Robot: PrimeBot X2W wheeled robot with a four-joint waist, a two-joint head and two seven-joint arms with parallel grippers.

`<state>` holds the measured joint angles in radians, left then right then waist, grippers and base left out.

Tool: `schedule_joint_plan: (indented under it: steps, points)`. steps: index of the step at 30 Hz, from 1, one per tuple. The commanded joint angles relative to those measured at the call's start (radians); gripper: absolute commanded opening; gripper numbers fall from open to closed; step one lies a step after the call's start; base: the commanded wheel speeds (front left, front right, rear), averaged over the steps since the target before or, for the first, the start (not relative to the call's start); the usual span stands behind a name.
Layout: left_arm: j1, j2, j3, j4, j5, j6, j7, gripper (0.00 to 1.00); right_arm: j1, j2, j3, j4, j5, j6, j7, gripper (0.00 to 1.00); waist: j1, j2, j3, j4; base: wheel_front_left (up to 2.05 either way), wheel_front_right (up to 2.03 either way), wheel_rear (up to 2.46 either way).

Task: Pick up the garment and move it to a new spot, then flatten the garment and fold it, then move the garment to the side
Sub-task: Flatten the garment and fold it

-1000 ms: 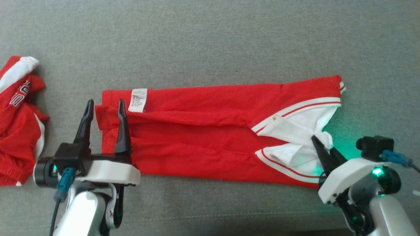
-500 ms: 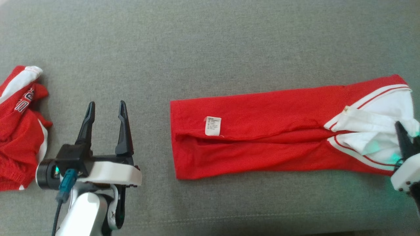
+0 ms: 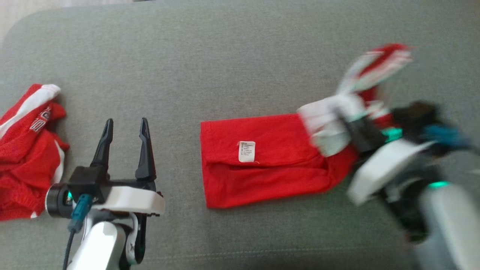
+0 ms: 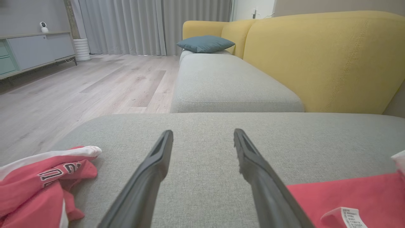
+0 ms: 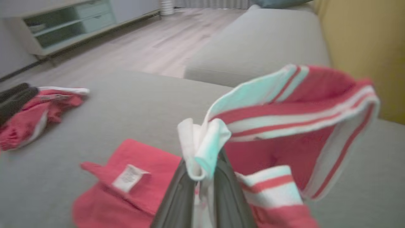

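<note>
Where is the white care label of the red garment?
In the head view the white care label lies on the flat left part of the red garment, on the grey cushion, between the left pincer and the right pincer.

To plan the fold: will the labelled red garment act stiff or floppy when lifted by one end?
Probably floppy: the red garment bends over itself where the right gripper lifts its white-trimmed end, while the rest lies on the grey cushion. It seems light, since a small pinch carries that end.
</note>
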<state>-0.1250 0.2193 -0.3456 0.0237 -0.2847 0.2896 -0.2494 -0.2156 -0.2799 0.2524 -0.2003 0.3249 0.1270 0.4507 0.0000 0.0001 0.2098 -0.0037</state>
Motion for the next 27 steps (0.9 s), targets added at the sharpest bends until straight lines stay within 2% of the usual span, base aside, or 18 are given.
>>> schedule_joint_plan:
  steps: [1, 5, 10, 14, 15, 16, 23, 27]
  points:
    - [-0.016, 0.01, 0.027, -0.026, -0.01, -0.005, -0.011, 1.0, -0.027, 0.046, 0.087, -0.013, 0.027, 0.004, -0.001, 0.0, 0.0, -0.0001, -0.007, 0.014, 0.0, 0.0, 0.0]
    - [-0.014, 0.004, 0.019, -0.026, -0.012, -0.005, -0.011, 1.0, -0.037, 0.148, 0.214, 0.084, 0.063, 0.004, -0.033, 0.0, 0.0, -0.0001, -0.006, 0.032, 0.0, 0.0, 0.0]
    - [-0.017, 0.001, 0.01, -0.021, -0.012, -0.007, -0.011, 1.0, -0.044, 0.205, 0.295, 0.207, 0.097, 0.004, -0.086, 0.0, 0.0, -0.0001, 0.0, 0.048, 0.0, 0.0, 0.0]
    - [-0.023, -0.002, 0.0, -0.016, -0.012, -0.009, -0.01, 1.0, -0.052, 0.225, 0.322, 0.312, 0.116, 0.004, -0.143, 0.0, 0.0, -0.0001, 0.007, 0.058, 0.0, 0.0, 0.0]
    - [-0.025, -0.003, -0.001, -0.013, -0.012, -0.011, -0.01, 1.0, -0.056, 0.227, 0.321, 0.329, 0.122, 0.004, -0.16, 0.3, 0.0, -0.0001, 0.009, 0.058, 0.0, 0.0, 0.0]
    - [-0.027, -0.003, -0.002, -0.01, -0.013, -0.013, -0.011, 1.0, -0.06, 0.228, 0.322, 0.342, 0.128, 0.004, -0.179, 1.0, 0.0, -0.0001, 0.011, 0.059, 0.0, 0.0, 0.0]
    - [-0.036, -0.004, -0.007, -0.002, -0.012, -0.014, -0.011, 1.0, -0.112, 0.229, 0.357, 0.286, 0.219, 0.004, -0.379, 1.0, 0.0, -0.0001, 0.02, 0.046, 0.0, 0.0, 0.0]
    - [-0.041, -0.001, -0.006, -0.002, -0.01, -0.012, -0.011, 1.0, -0.13, 0.229, 0.325, 0.221, 0.206, 0.004, -0.465, 1.0, 0.0, -0.0001, 0.024, 0.035, 0.0, 0.0, 0.0]
